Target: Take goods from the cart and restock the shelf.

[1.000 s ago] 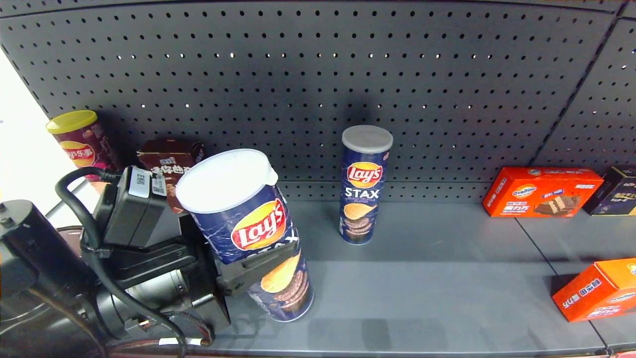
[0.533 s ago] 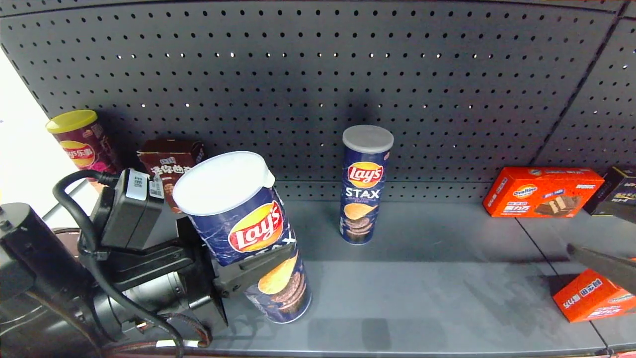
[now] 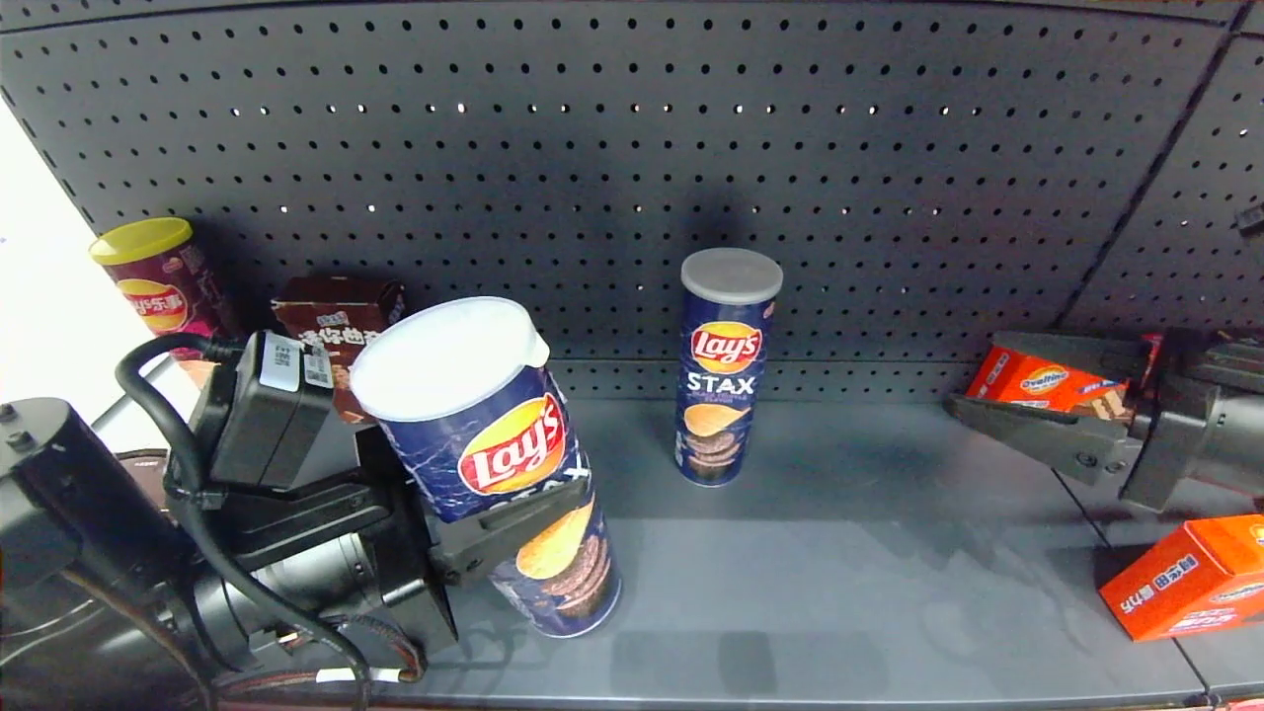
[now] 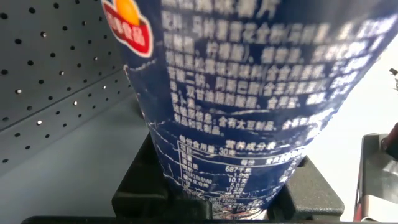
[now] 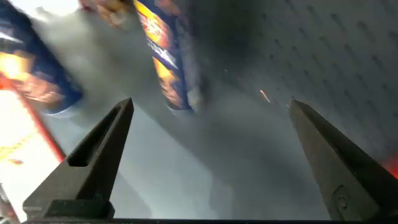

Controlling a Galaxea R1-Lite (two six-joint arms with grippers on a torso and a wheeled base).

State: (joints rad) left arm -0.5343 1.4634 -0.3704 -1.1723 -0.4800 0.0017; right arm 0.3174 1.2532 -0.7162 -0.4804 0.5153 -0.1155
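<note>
Holding the dark blue cardboard crisp tube with the white plastic lid [image 3: 494,464] in my left jaws, I have it pinched around its middle at the near left of the grey metal shelf [image 3: 839,583]. Its long axis is tilted, with the lid leaning left and toward me. The base sits at or just above the shelf, and I cannot tell whether it touches. I judge it needs standing upright before release, or it may topple. A matching blue tube with a grey lid [image 3: 726,370] stands upright farther back by the perforated back panel [image 3: 632,148], apart to the right. My right jaws are spread and empty, in front of the orange cardboard box [image 3: 1037,380], so this placement falls to the left jaws.
</note>
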